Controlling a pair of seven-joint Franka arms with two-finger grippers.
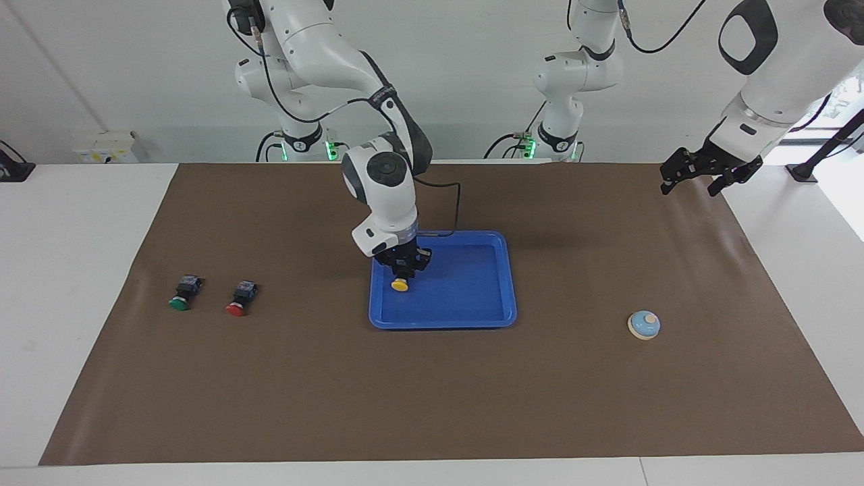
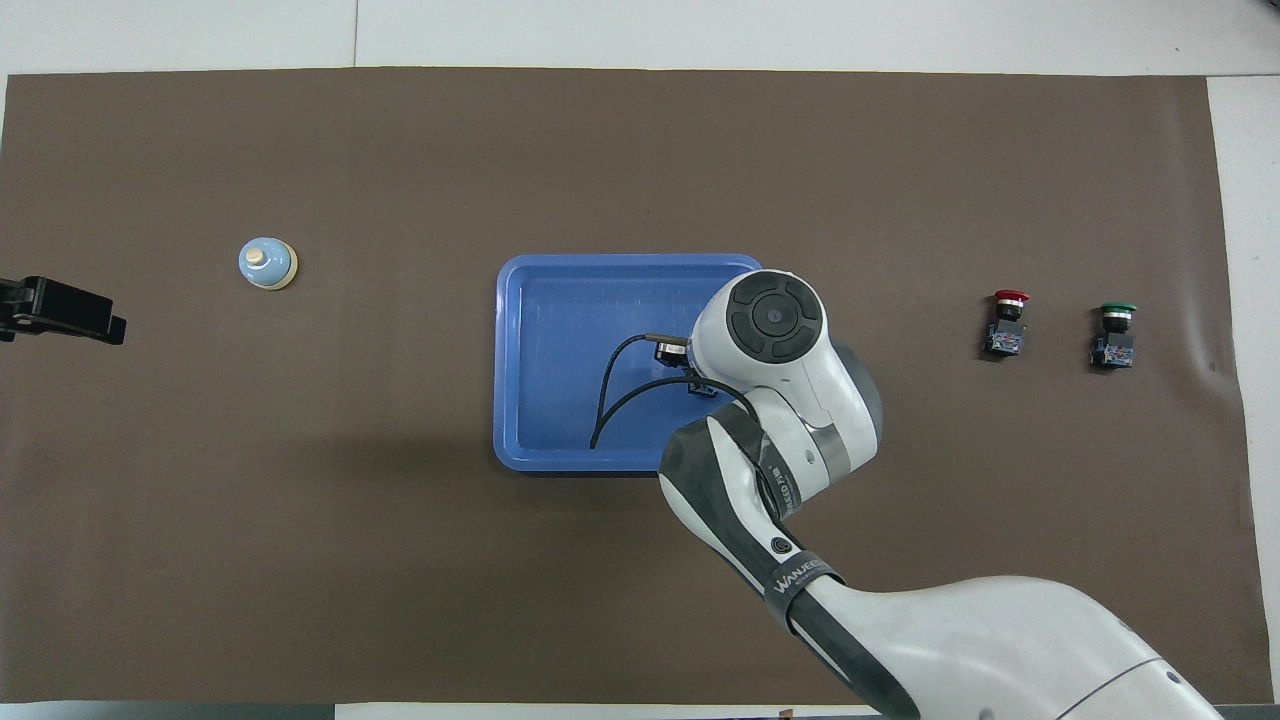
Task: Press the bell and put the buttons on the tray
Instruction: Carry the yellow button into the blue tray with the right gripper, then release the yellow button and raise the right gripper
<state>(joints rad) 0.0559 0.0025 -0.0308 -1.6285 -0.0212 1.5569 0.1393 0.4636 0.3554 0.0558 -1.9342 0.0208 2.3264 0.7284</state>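
Yellow button [image 1: 399, 285] is pinched tight in the right gripper [image 1: 402, 268], its fingers clamped on the black body with the cap pointing sideways, low over the blue tray [image 1: 472, 317] at the end toward the right arm; can't tell if it's touching the tray floor. Red button [image 1: 240, 298] and green button [image 1: 183, 293] sit side by side on the brown mat [image 1: 432, 405] toward the right arm's end of the bench. Bell [image 1: 644, 325] sits toward the left arm's end, while the left gripper [image 1: 695, 177] waits up by the mat's edge, fingers spread wide and holding nothing.
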